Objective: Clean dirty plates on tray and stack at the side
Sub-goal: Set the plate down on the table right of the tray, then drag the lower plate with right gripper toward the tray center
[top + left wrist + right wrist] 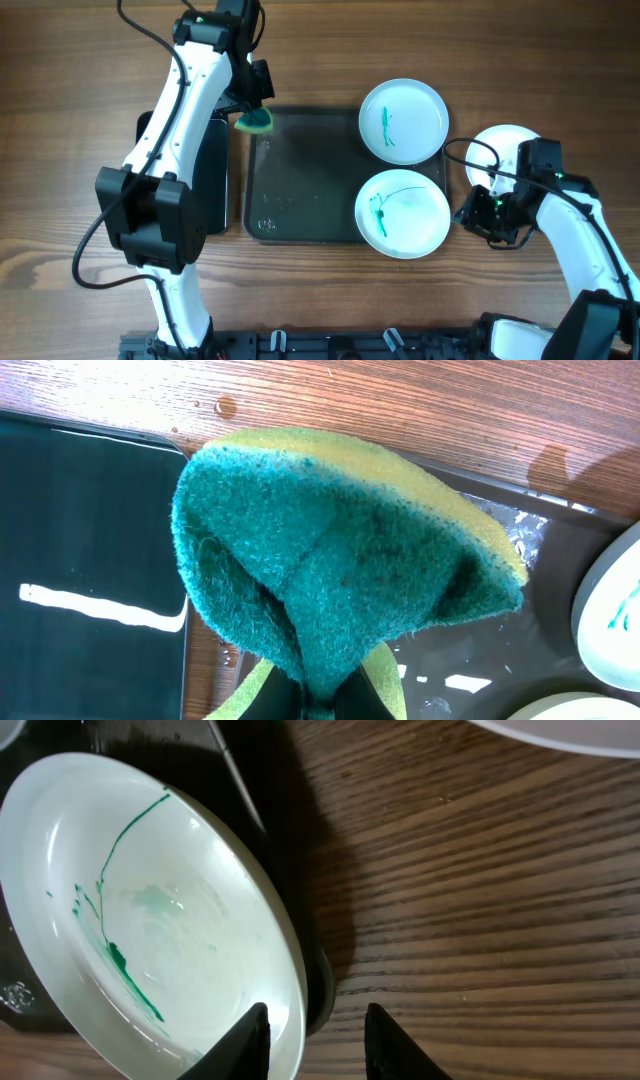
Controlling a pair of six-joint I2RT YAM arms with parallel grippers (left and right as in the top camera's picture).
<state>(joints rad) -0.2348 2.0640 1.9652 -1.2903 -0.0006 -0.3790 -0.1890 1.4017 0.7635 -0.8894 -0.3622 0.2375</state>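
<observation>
Centre frame, the tray (300, 170) carries two green-smeared plates on its right side: upper plate (403, 121) and lower plate (402, 213). A third plate (503, 143) lies off the tray at far right, apparently clean. So likely one is done and two remain.

The left gripper (256, 108) pinches a sponge (257, 123) over the tray's upper left corner. The right gripper (315, 1040) is spread apart beside the lower plate's rim, grasping nothing.

wooden table (330, 290), large tray (300, 190), white plate (510, 140)

Robot lab bench, by the look of it. Left arm (190, 110) and right arm (575, 235), white and black, rising from a black rail (330, 345) along the edge of a wooden table (60, 80), with a loose cable (143, 32) trailing. Kitchen things only as props on the bare wood: tray (300, 190), teal-smeared plates (403, 120), sponge (254, 122).
</observation>
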